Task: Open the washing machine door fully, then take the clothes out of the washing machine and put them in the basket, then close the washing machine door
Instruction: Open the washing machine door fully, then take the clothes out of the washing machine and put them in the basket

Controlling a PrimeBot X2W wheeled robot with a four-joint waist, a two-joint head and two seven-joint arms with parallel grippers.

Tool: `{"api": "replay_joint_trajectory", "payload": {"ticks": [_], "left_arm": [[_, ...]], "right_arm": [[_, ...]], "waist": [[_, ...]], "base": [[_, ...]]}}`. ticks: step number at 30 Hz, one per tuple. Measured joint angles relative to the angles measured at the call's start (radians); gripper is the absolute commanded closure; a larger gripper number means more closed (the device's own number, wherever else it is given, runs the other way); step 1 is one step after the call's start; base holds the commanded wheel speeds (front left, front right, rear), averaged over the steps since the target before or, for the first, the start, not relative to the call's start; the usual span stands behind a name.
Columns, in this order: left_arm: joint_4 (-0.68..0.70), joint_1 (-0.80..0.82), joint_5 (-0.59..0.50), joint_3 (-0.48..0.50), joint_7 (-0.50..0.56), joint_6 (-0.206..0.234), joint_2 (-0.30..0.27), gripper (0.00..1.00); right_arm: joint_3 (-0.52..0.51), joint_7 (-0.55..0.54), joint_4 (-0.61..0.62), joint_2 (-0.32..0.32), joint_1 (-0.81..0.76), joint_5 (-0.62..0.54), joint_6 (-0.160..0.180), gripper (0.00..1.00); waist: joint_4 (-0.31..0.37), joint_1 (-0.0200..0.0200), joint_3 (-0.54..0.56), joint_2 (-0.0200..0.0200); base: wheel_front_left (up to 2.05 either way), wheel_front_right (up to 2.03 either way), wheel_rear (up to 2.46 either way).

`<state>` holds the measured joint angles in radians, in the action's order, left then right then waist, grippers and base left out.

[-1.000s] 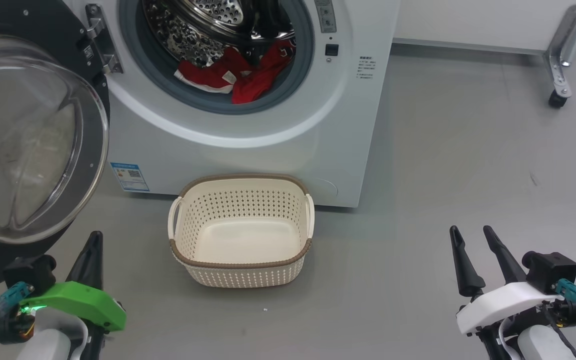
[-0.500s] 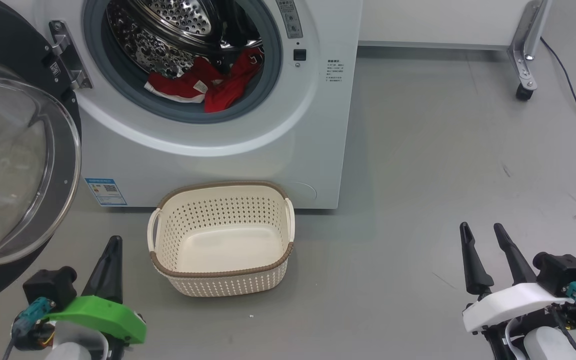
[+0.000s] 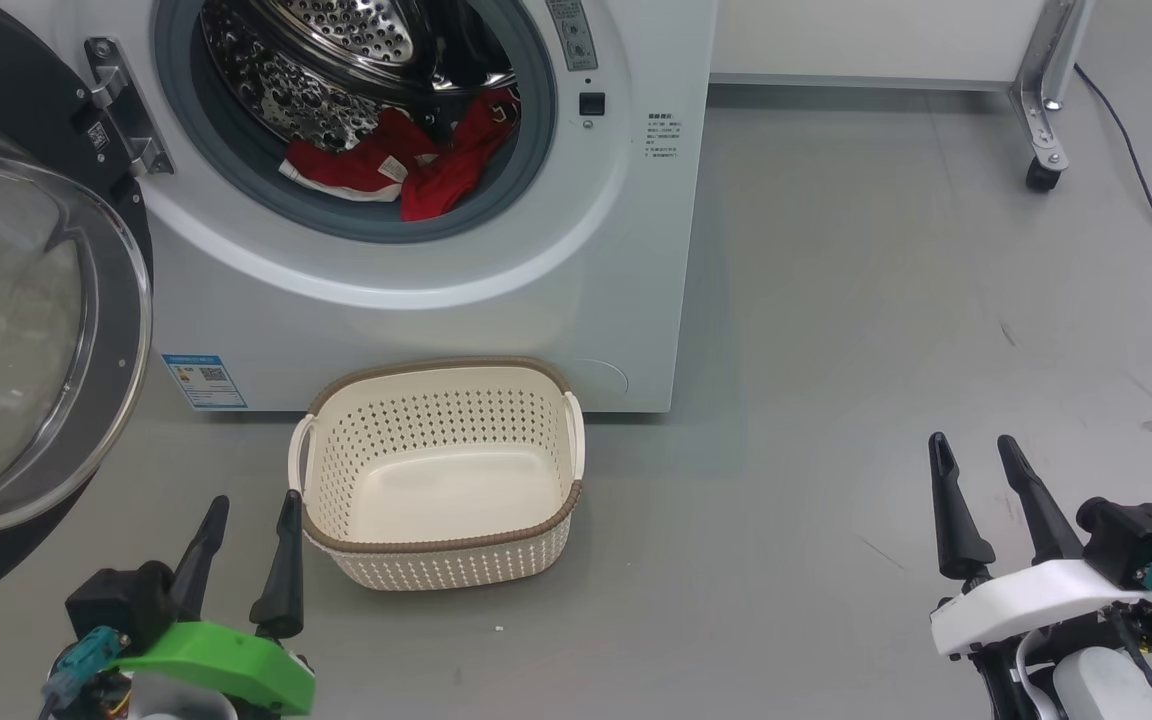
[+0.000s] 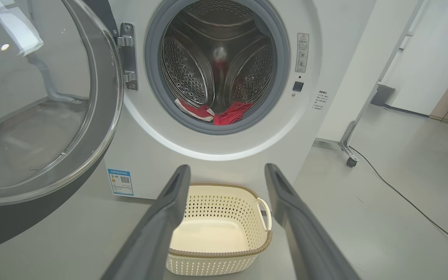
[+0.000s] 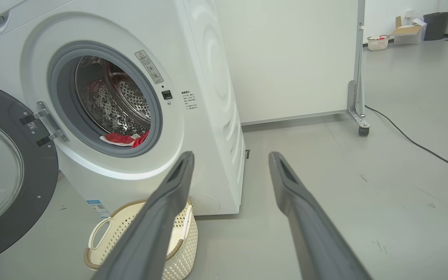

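The washing machine stands at upper left with its door swung wide open to the left. Red clothes lie at the front of the steel drum, the clothes also showing in the left wrist view. An empty cream basket sits on the floor before the machine. My left gripper is open at lower left, just left of the basket, holding nothing. At lower right my right gripper is open and empty, far from the machine. In the right wrist view the door and basket appear at left.
Grey floor spreads to the right of the machine. A wheeled metal stand leg and a black cable lie at upper right. A white panel wall stands behind the machine.
My left gripper went from shut to open. The head view has shifted, so the machine and basket now sit further left in it.
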<state>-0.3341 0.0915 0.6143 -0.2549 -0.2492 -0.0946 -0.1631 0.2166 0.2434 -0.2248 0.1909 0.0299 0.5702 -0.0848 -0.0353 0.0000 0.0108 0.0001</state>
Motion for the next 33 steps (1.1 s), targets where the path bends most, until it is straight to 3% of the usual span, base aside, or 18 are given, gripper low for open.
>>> {"api": "replay_joint_trajectory", "payload": {"ticks": [17,33], "left_arm": [[0.062,-0.026,-0.033,0.027,0.000,-0.008,0.002,0.00],[0.089,-0.041,-0.053,0.033,0.000,-0.009,0.014,0.00]], "right_arm": [[0.013,0.001,0.006,0.036,-0.001,-0.097,0.019,0.00],[0.012,0.004,0.008,0.022,-0.001,-0.098,0.026,0.00]], "waist": [[0.004,0.0000,-0.014,0.0000],[0.011,0.0000,-0.020,0.0000]], "base": [[0.00,0.00,0.00],[0.00,0.00,0.00]]}}
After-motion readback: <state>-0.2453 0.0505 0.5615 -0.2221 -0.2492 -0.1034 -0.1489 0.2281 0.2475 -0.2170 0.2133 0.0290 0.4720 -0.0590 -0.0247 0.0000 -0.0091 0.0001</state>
